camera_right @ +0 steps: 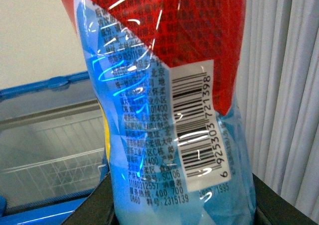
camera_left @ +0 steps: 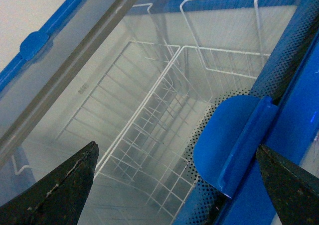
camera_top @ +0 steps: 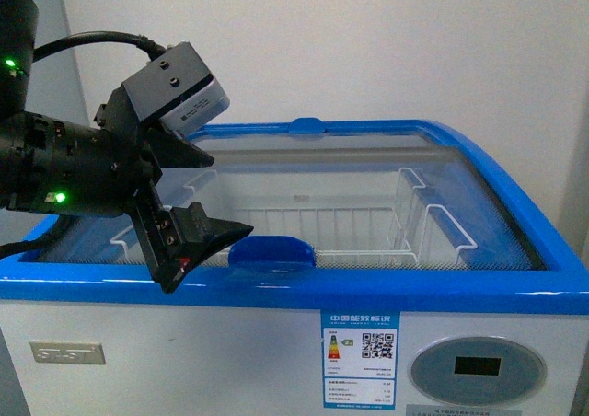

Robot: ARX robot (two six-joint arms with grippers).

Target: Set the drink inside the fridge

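The fridge (camera_top: 515,287) is a white chest freezer with a blue rim and a curved glass lid, shut, with white wire baskets (camera_top: 350,223) under the glass. My left gripper (camera_top: 230,190) is open and hovers over the lid's front left, close to the blue lid handle (camera_top: 272,250). In the left wrist view the handle (camera_left: 232,145) lies between the open fingers (camera_left: 60,190), nearer the right one. My right gripper (camera_right: 174,210) is shut on the drink (camera_right: 164,110), whose red and blue label with a barcode fills the right wrist view. Its cap is out of view.
A second blue handle (camera_top: 308,124) sits at the lid's back edge. A white wall stands behind the fridge. In the right wrist view, grey vertical curtain folds (camera_right: 284,85) hang beside the bottle, and the fridge's lid (camera_right: 45,145) lies below and behind it.
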